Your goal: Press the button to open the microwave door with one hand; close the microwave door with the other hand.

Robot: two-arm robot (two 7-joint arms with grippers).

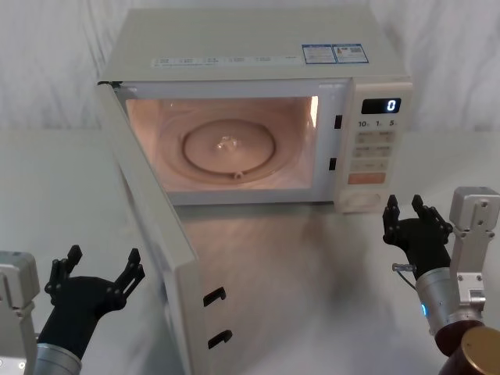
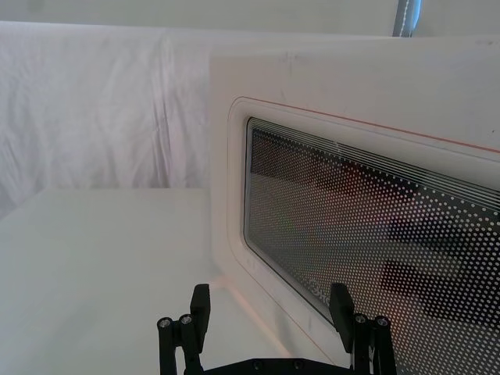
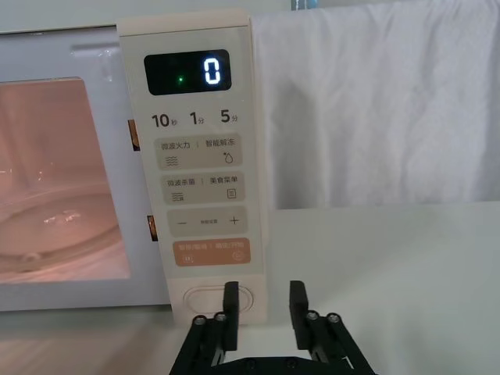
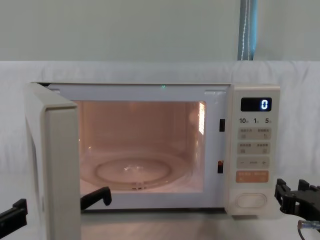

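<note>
Microwave (image 1: 258,47) body cream throughout; cavity lit warm pinkish-orange, glass turntable (image 1: 228,148) picking up the same tint. Microwave door (image 1: 168,258) cream on its inner face, with 2 black latch hooks; in the left wrist view its window is dark, covered by a fine white dot-grid pattern, framed by a thin pinkish outline. Display (image 3: 187,73) black, showing a white-blue 0 and 1 small green dot. Keypad keys pale cream with grey markings; 1 orange rectangular key (image 3: 212,251). Button (image 3: 212,301) cream with thin grey outline. Left gripper (image 1: 95,275) and right gripper (image 1: 412,221) black, wrists silver-grey. Backdrop cloth (image 3: 375,109) white. Table (image 1: 312,297) white.
</note>
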